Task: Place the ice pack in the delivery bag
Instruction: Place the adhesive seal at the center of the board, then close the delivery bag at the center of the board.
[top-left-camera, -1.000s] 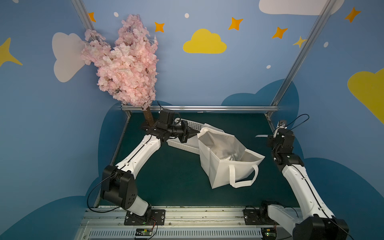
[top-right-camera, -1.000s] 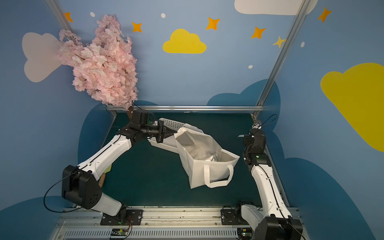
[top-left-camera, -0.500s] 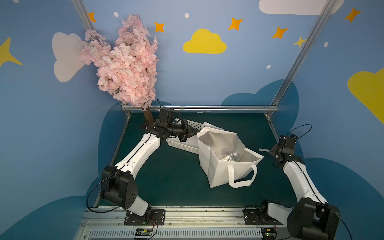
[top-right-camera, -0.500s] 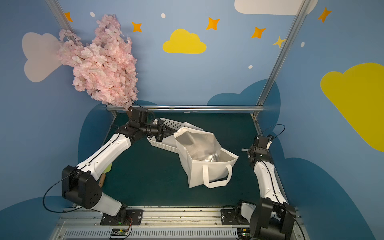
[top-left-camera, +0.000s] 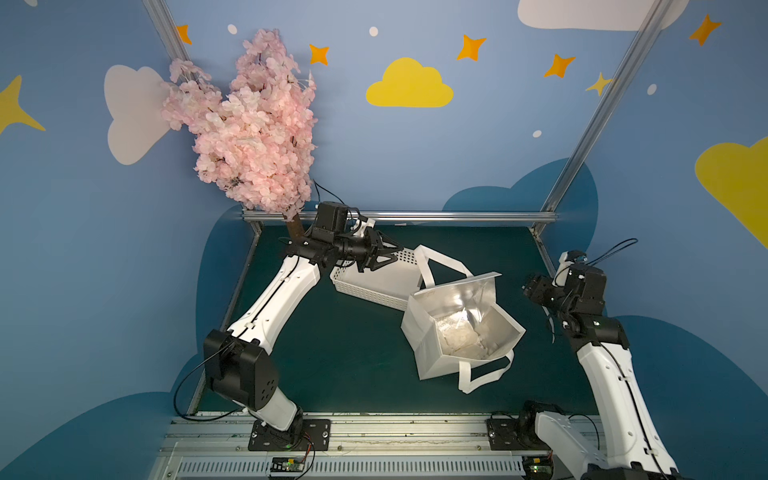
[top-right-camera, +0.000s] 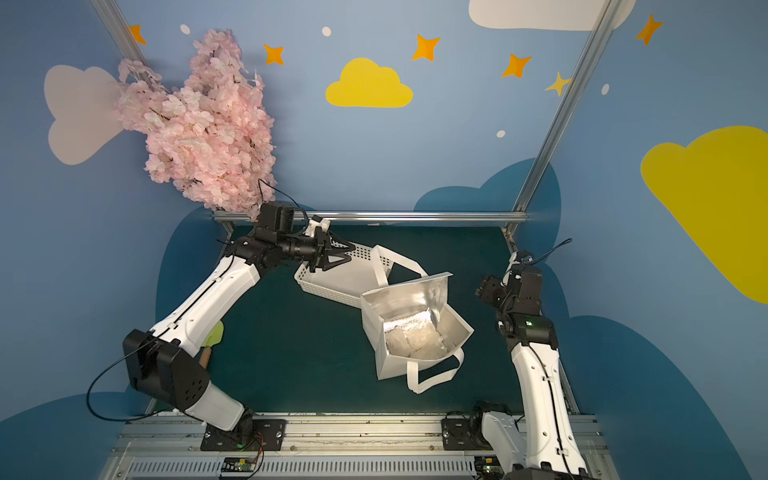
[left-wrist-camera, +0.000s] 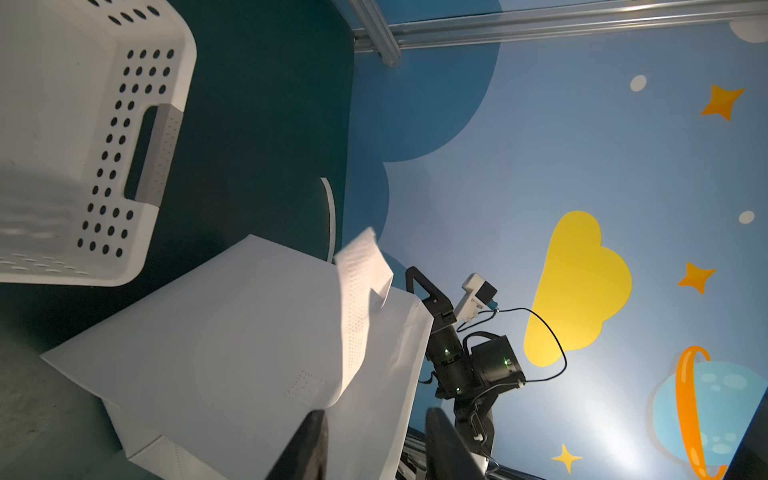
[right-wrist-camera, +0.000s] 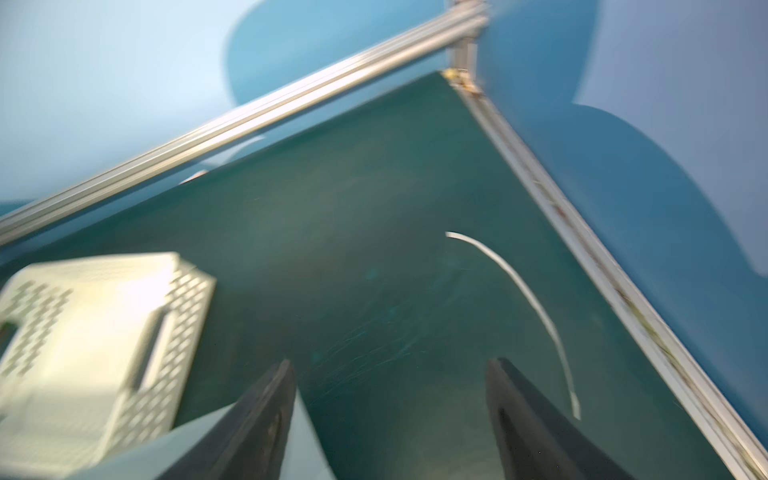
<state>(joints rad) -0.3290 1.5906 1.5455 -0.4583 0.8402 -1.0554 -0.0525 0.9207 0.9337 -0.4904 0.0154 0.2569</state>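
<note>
Left pincer (top-left-camera: 398, 253) released delivery bag (top-left-camera: 422, 351), right pincer (right-wrist-camera: 390, 365) withdrew; both parted, empty | basket (top-left-camera: 374, 291) against bag (ice pack (top-left-camera: 457, 338) inside)

the ice pack (top-right-camera: 410, 341) lies inside the open delivery bag (top-right-camera: 387, 362), beside the white basket (top-right-camera: 332, 279).

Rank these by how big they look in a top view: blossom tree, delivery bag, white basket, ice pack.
1. blossom tree, which may be nearer the camera
2. delivery bag
3. white basket, partly hidden behind the bag, so its place is unsure
4. ice pack, lying inside the bag
</note>
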